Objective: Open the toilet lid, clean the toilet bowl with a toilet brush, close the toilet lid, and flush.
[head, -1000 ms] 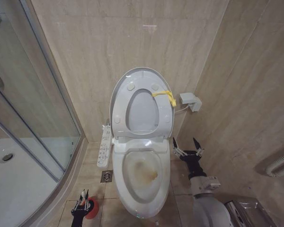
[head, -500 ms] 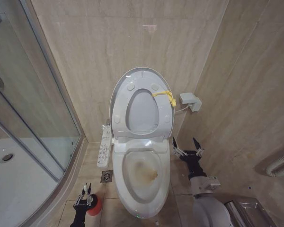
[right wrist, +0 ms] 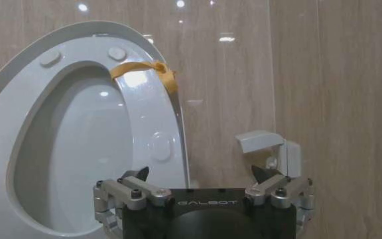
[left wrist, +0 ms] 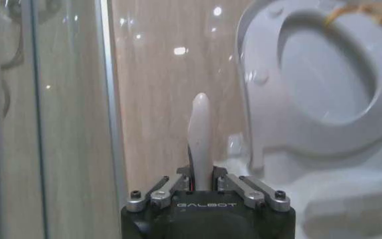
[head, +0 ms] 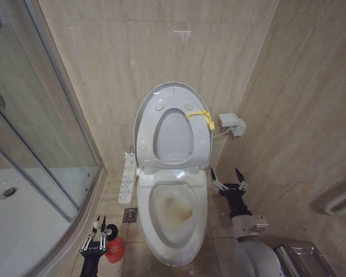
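Bathroom, beige marble-look tile walls and floor; glass shower enclosure (head: 40,144) on the left, toilet centred against the back wall; toilet lid (head: 172,124) up, leaning on the wall, inner face out, seat ring (head: 174,138) raised against it with a yellow strap (head: 200,118) on its right side; toilet bowl (head: 174,213) open below, brownish-yellow stain on its inner surface, long axis running from the wall toward the robot.

Hidden/unclear: toilet brush (left wrist: 200,144) bristle head partly covered by the left gripper (head: 98,235) and arm; red holder cup (head: 114,249) partly blocked by the same arm; left arm cut off at the frame's bottom edge.

Left gripper well above the floor, left of the bowl, just beside the red cup; jaws clamped on the white handle; handle upright in the left wrist view, rounded tip pointing away from the gripper, long axis in line with the jaws.

Right gripper (head: 229,180) right of the bowl, near the wall, arm reaching forward and up; jaws spread wide, nothing between them; small white wall box (head: 232,123) above it.
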Motion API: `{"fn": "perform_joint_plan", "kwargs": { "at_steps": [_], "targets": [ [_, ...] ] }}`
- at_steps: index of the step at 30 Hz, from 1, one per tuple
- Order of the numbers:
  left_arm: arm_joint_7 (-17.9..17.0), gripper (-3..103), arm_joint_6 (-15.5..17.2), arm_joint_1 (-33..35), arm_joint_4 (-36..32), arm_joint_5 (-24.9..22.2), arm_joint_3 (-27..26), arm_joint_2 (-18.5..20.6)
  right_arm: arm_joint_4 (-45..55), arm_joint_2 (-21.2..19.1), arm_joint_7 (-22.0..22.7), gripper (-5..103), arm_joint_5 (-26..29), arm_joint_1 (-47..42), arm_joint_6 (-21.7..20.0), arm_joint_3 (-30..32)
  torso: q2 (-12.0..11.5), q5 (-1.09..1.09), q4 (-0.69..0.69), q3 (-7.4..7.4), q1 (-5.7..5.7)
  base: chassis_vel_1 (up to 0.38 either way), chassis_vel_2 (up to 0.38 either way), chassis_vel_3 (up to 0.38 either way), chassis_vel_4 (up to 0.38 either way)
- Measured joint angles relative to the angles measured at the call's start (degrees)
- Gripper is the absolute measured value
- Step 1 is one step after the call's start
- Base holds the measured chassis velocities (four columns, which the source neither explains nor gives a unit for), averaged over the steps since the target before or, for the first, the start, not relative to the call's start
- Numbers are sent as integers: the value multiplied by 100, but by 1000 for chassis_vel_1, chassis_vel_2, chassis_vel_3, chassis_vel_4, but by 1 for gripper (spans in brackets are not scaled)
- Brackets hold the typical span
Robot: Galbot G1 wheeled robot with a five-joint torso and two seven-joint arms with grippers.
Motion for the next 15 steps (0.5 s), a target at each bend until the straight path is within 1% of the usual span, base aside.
{"fn": "perform_joint_plan", "kwargs": {
  "at_steps": [1, 3, 5, 6, 9, 10, 11, 14, 15],
  "targets": [
    [0, 18, 0, 0, 0, 0, 0, 0, 0, 0, 0, 100, 0, 0, 0, 0, 0, 0, 0, 0, 0, 0, 0, 0, 0],
    [-102, 18, 64, 279, -628, 200, 35, 4, 0, 0, 0, 100, 0, 0, 0, 0, 0, 0, 0, 0, 0, 0, 0, 0, 0],
    [-120, 18, 83, 338, -763, 241, 41, 8, 0, 0, 0, 100, 0, 0, 0, 0, 0, 0, -1, 0, 0, 0, 0, 0, 0],
    [-151, 18, 134, 467, -1066, 328, 53, 18, 0, 0, 0, 100, 0, 0, 0, 0, 0, 0, 0, 0, 0, 0, 0, 0, 0],
    [-173, 18, 241, 717, -1665, 437, 99, 52, 0, 0, 0, 100, 0, 0, 0, 0, 0, 0, 0, 0, 0, 0, 0, 0, 0],
    [-173, 18, 277, 764, -1806, 450, 122, 62, 0, 0, 0, 100, 0, 0, 0, 0, 0, 0, 0, 0, 0, 0, 0, 0, 0],
    [-173, 18, 277, 764, -1806, 450, 122, 62, 0, 0, 0, 100, 0, 0, 0, 0, 0, 0, 0, 0, 0, 0, 0, 0, 0],
    [-150, 18, 426, 847, -2265, 466, 265, 97, 0, 0, 0, 100, 0, 0, 0, 0, 0, 1, 0, 0, 0, 0, 0, 0, 0],
    [-150, 18, 426, 847, -2265, 466, 265, 97, 0, 0, 0, 100, 0, 0, 0, 0, 0, 1, 0, 0, 0, 0, 0, 0, 0]
  ]
}}
